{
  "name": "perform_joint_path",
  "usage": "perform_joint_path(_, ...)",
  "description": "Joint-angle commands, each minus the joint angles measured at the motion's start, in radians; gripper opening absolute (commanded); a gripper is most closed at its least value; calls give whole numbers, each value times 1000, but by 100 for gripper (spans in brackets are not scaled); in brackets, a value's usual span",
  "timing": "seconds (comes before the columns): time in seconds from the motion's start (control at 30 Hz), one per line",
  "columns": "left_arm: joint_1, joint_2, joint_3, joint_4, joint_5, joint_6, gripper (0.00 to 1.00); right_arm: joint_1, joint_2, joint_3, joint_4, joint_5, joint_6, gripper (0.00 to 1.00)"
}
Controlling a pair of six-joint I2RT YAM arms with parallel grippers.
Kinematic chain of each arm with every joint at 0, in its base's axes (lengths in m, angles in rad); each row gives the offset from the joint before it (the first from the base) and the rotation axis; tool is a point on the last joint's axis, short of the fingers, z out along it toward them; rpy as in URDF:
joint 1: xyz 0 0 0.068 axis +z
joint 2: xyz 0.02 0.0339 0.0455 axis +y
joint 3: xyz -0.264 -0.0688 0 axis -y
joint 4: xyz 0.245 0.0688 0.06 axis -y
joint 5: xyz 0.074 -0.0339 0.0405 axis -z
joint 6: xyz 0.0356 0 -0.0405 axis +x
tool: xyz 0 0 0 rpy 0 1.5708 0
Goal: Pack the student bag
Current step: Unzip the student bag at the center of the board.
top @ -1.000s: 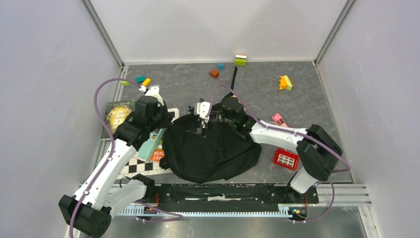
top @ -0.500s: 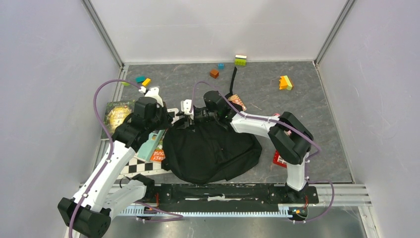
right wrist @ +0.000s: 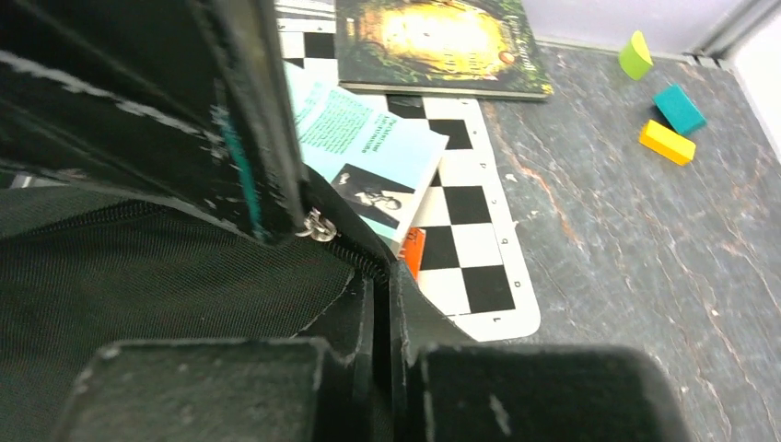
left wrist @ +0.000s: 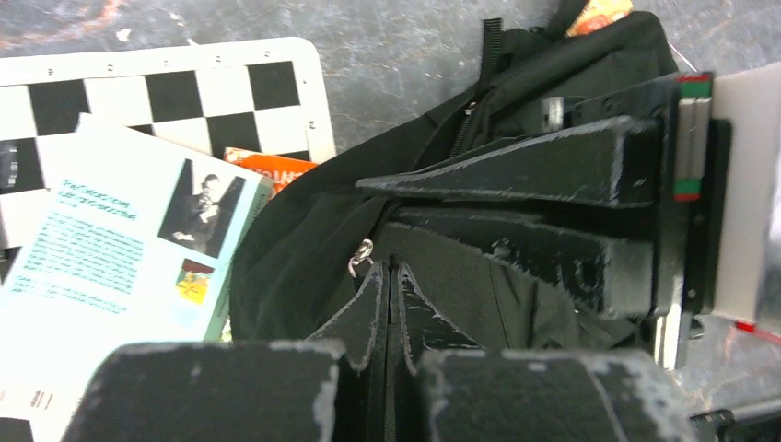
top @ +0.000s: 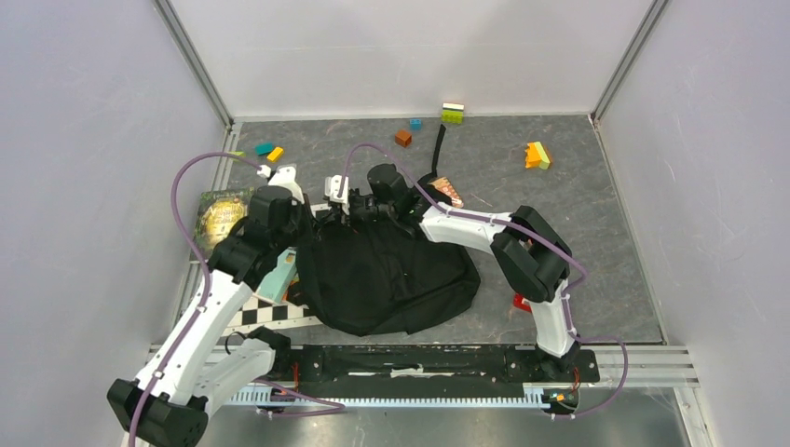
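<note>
My student bag (top: 387, 279) is big, black, soft and lumpy. It lies mid-table (top: 578, 205), beside the checkered board (left wrist: 166, 101). My left gripper (left wrist: 389, 276) and right gripper (right wrist: 378, 299) both pinch its zipper edge. Inside I see only dark mesh.

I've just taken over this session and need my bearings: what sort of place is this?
Probably a lab test cell, not a classroom: plain panel walls on aluminium posts enclose a grey tabletop with a mounting rail, and staged props, toy blocks and a chessboard, lie around the black backpack.
</note>
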Motion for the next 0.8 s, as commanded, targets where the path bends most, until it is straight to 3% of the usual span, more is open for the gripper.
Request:
perform_joint_path(0.0, -1, -79, -26, 32, -89, 9, 2, -15, -19, 55, 33, 188, 52, 0)
perform_joint_path(0.23, 0, -140, -61, 49, -210, -40, 2, -75, -69, 44, 29, 253, 190, 0)
perform_joint_path(0.47, -1, -175, -115, 124, -34, 9, 2, -98, -130, 23, -15, 583, 298, 0)
perform_joint_path(0.77, 0, -159, -161, 162, 62, -7, 2, -124, -168, 3, -29, 803, 525, 0)
